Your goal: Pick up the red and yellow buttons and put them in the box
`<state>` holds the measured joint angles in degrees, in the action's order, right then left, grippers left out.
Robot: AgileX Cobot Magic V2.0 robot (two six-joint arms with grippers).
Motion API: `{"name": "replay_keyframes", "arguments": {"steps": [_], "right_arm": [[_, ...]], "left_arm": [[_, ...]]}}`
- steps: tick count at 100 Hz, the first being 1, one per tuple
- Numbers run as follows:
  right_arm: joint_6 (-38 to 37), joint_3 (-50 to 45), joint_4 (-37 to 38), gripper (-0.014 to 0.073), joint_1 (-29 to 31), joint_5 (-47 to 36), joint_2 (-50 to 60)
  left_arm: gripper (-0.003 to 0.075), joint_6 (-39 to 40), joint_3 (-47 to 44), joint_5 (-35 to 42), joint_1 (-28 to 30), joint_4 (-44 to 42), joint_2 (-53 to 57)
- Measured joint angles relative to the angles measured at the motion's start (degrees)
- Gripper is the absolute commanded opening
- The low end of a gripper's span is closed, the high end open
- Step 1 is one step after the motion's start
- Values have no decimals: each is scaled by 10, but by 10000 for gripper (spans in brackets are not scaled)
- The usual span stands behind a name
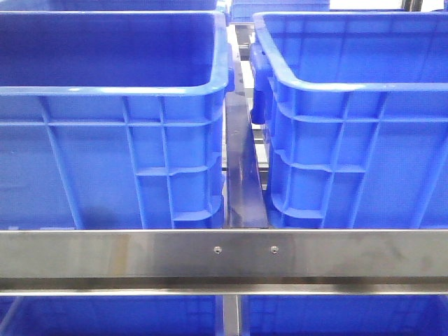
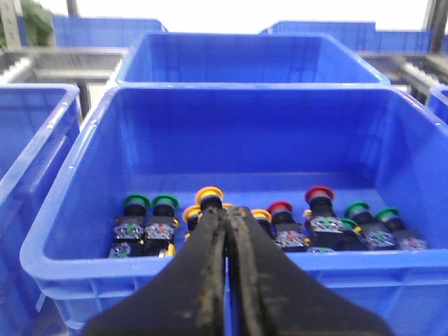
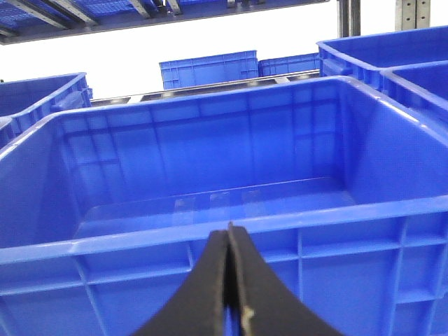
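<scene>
We see the left gripper (image 2: 227, 213) with its jaws pressed together, holding nothing. We see the right gripper (image 3: 229, 234) likewise closed and empty. Neither arm appears in the front view.

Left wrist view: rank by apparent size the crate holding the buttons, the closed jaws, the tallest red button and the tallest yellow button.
1. Crate, largest by far.
2. Left gripper jaws, enlarged by nearness to the camera.
3. Red button and yellow button: alike, not ranked.
</scene>
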<state>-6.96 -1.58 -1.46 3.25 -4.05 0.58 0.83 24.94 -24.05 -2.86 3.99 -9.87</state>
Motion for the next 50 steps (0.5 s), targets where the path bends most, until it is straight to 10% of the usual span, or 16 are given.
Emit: {"name": "replay_keyframes", "arguments": {"steps": [50], "right_arm": [[0,0,0,-68,0,0,0]], "left_arm": [[-19,-2,261,-190,0,1,-285]]}}
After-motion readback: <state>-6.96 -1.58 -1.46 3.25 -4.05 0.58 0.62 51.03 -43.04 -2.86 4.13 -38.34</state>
